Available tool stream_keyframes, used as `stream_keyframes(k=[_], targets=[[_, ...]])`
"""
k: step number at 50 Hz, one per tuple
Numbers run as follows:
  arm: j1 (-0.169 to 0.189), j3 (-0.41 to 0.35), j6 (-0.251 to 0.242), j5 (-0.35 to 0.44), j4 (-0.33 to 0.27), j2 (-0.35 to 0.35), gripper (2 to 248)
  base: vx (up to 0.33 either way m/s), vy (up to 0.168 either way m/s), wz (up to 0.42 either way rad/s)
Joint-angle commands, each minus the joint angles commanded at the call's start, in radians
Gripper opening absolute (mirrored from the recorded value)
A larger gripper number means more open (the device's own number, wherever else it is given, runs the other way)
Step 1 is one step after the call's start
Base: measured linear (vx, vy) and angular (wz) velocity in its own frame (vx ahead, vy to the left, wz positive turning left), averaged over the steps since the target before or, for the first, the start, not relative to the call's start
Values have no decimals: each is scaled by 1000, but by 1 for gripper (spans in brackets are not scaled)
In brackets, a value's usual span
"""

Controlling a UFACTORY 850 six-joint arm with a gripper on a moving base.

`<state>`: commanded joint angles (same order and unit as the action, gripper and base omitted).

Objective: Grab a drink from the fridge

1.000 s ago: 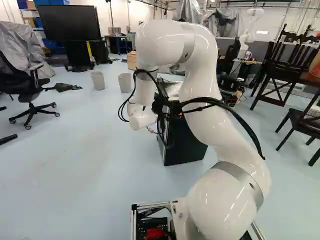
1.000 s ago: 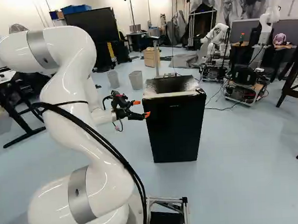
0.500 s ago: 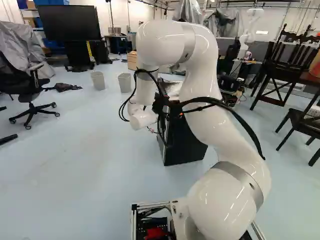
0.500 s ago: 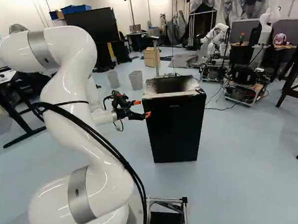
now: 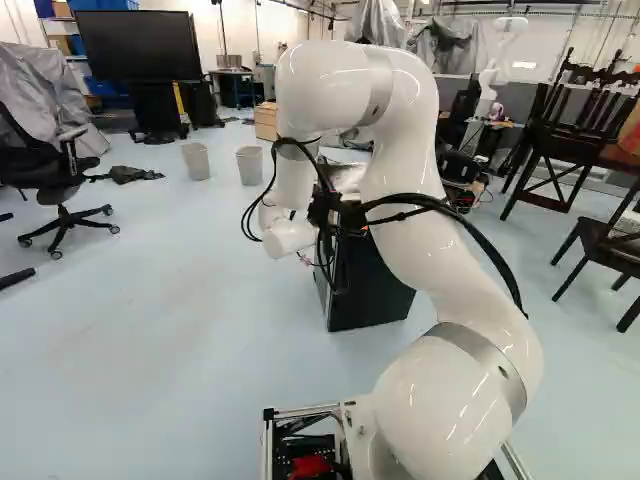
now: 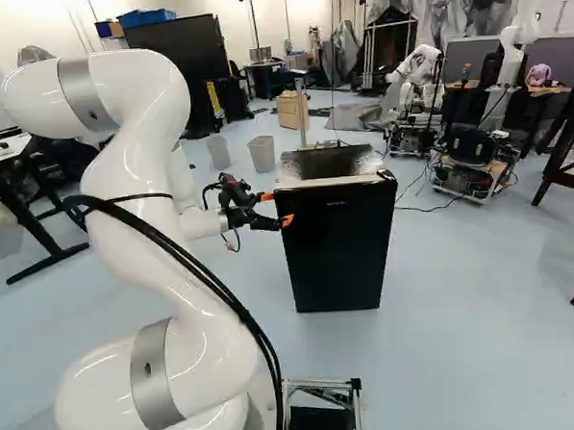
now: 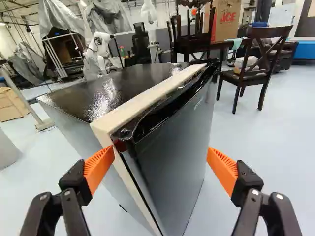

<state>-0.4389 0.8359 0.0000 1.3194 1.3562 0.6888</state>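
Fingers spread wide, a robot hand (image 7: pixel 160 161) straddles the near upper corner of a black fridge (image 6: pixel 337 251) on the floor (image 6: pixel 464 292), the drink out of sight. Closing off-line, its orange pads (image 7: pixel 224 169) could slip from the door's edge or shove the fridge.

White robot arm (image 5: pixel 408 130) in front of a black fridge (image 5: pixel 372 295), left base view.
The arm arches over right of the middle, black cables (image 5: pixel 428 202) along it, partly hiding the fridge; two pale bins (image 5: pixel 196 162) stand beyond, an office chair (image 5: pixel 60 180) at the left, a large dark screen (image 5: pixel 137 45) behind, and dark wooden chairs (image 5: pixel 612 247) at the right.
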Motion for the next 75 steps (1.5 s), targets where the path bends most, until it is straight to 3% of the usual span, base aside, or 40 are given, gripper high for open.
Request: stream_keyframes(k=[42,75], targets=[[35,-106,0,0,0,-55,247,0,-2,-5],[8,-249,0,0,22,-128,247,0,0,0]])
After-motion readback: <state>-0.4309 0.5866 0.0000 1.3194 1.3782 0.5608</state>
